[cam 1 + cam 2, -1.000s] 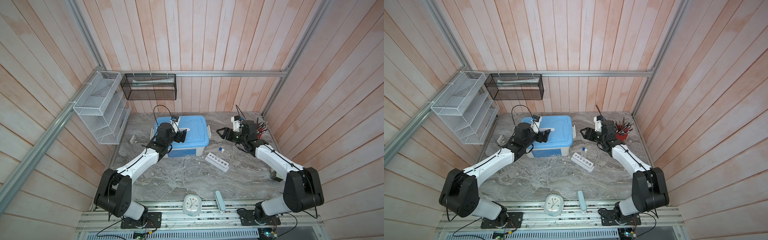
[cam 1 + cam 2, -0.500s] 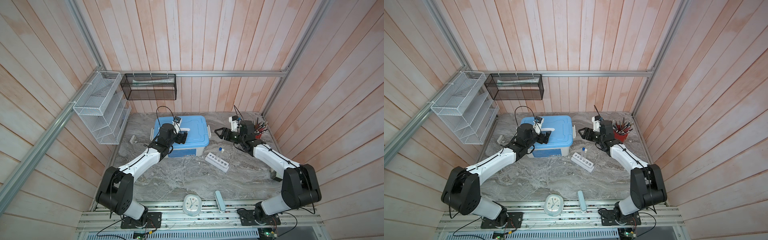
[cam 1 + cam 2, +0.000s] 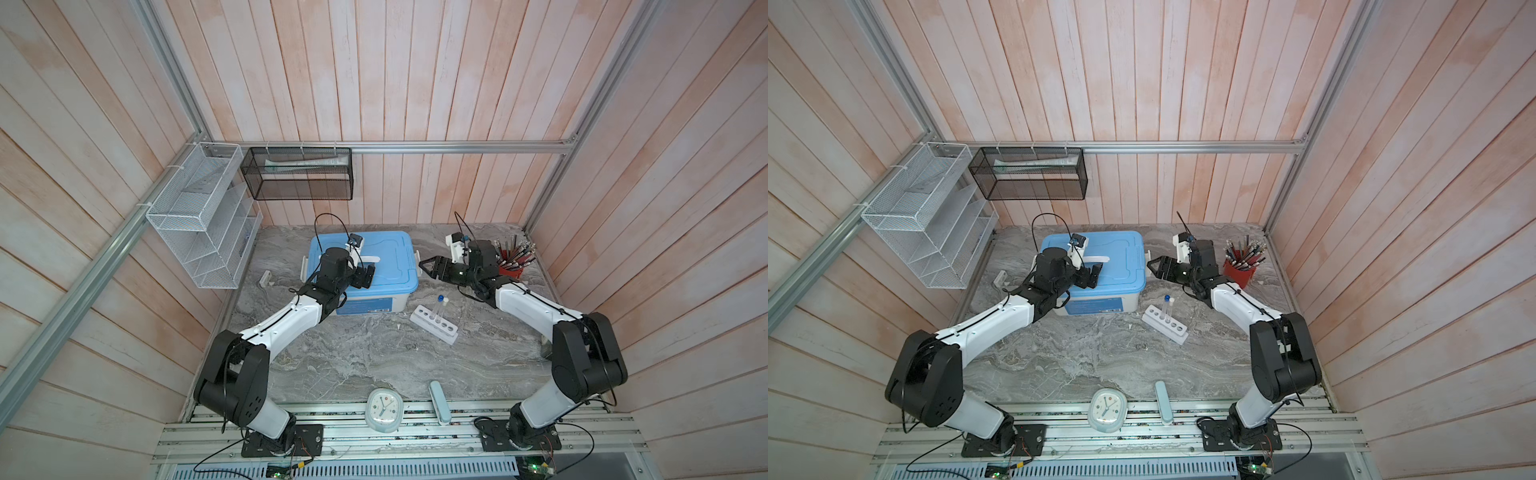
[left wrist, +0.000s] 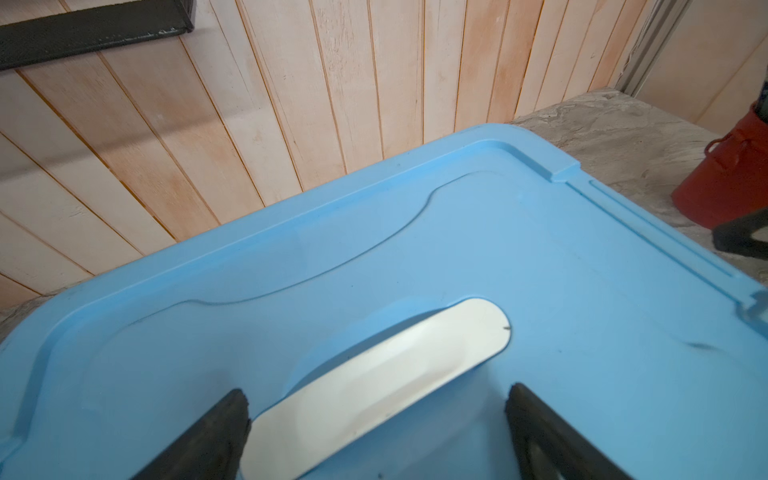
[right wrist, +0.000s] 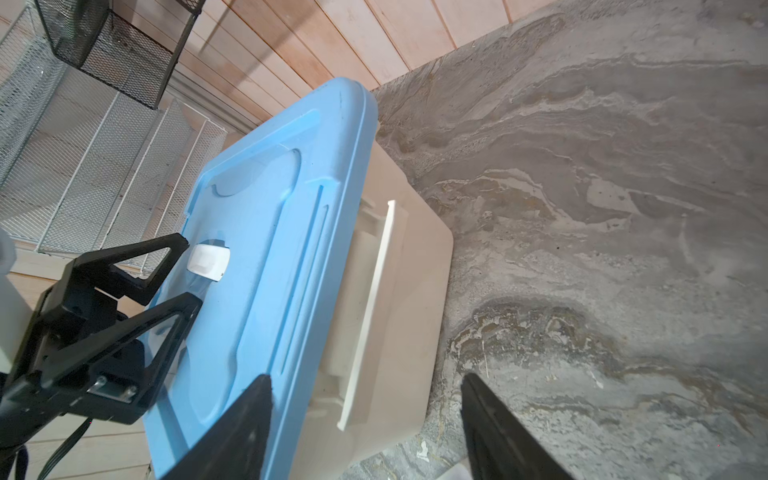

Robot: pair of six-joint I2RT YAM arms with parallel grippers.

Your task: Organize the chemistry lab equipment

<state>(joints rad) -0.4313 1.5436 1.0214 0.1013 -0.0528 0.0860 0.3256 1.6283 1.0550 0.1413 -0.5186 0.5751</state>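
The left tool (image 3: 368, 276) has stayed over the blue lid (image 3: 390, 257), while the right tool (image 3: 424, 269) has edged in towards the box's side. Both arms hold nothing.

Counted: two arms, one lidded box, one white rack (image 3: 434, 324), two tubes, one red cup of pens (image 3: 509, 270), one round clock (image 3: 384, 409).

The tubes are thin and clear, one with a blue cap (image 3: 439, 298), one with a white cap (image 3: 445, 298). They stand upright side by side in the rack, towards its end nearer the box. The rack is a long white block with a single row of holes, lying askew on the grey marbled table (image 3: 374, 357), just in front of the box's right corner.

The left wrist view shows the left tool's jaws spread wide, one finger on either side of the lid's white handle (image 4: 415, 353); contact cannot be told. From the right wrist view, the right tool's jaws also stand apart, with the box's white side latch (image 5: 370, 307) ahead between them.
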